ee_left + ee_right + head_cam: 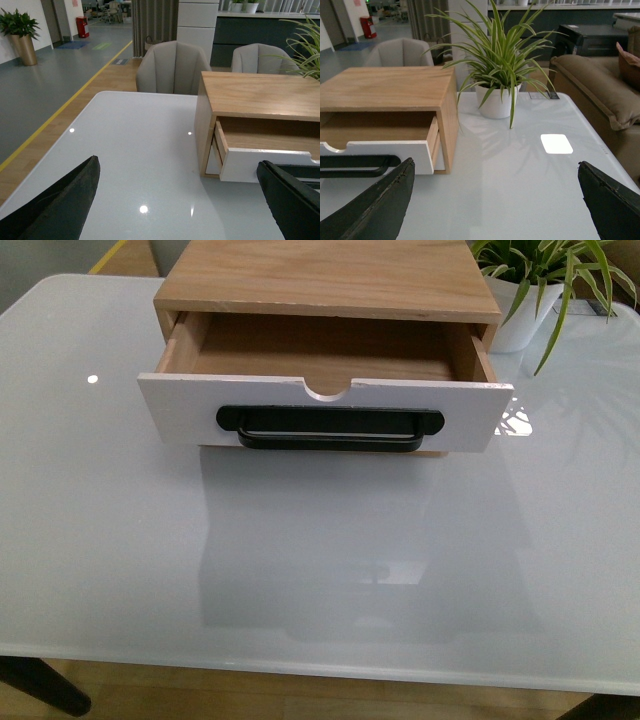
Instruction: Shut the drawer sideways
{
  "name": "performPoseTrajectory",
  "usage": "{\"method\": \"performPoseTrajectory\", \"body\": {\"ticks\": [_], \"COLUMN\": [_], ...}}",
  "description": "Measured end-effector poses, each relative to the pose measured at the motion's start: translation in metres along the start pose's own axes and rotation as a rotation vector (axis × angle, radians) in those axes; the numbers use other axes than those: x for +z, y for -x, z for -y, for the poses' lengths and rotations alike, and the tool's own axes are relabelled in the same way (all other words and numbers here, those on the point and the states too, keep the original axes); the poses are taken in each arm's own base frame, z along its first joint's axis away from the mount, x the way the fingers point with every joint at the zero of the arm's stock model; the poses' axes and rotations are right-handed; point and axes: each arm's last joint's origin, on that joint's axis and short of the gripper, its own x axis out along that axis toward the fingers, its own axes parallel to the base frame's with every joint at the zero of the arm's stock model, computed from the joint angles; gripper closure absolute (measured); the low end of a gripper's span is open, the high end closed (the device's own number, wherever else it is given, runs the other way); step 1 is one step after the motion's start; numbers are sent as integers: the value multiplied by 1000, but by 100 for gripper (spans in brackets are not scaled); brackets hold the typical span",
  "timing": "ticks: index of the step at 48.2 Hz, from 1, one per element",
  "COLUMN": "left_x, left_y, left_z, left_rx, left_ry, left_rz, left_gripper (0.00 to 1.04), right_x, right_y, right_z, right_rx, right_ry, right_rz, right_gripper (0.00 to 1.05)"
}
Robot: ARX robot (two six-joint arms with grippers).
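Observation:
The drawer (pixel 325 412) has a white front, a long black bar handle (pixel 330 427) and a semicircular notch in its top edge. It stands pulled out of a wooden box (pixel 330 280) on the white table (pixel 320 570), and its inside is empty. Neither arm shows in the front view. My left gripper (pixel 182 207) is open above the table, left of the drawer (pixel 260 162). My right gripper (pixel 495 207) is open above the table, right of the drawer (pixel 385 150).
A potted spider plant (pixel 530 290) in a white pot stands at the back right beside the box; it also shows in the right wrist view (pixel 497 75). Grey chairs (pixel 172 67) stand behind the table. A brown sofa (pixel 600 90) lies off the table's right side.

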Motion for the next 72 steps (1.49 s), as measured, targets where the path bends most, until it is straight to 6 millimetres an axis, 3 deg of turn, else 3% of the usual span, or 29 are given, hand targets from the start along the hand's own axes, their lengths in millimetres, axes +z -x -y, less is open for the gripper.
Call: {"method": "performPoseTrajectory", "body": {"ticks": [42,44,48,50,61,72], "left_x": [0,-1,-5,-6,4,-1], "left_y": [0,0,-5,-10,-43,-65], "left_z": [0,0,0,1,3,22], "left_rx": [0,-23,-203,-248,-316,-480], "left_ry": [0,2,30,23,-65,-169], "left_rz": [0,-25,-263,-299,-284,-292], "left_gripper": [9,9,9,9,9,9], "right_x": [0,-2,-4,-2,7,3], "right_y": [0,-1,-12,-18,-48,-72], "right_z": [0,0,2,2,0,-13], "right_rx": [-3,-74,-72,-44,61,227], "right_ry": [0,15,78,111,286,435], "right_rz": [-3,-137,-270,-276,-281,-314], "right_gripper": [9,9,9,9,9,9]}}
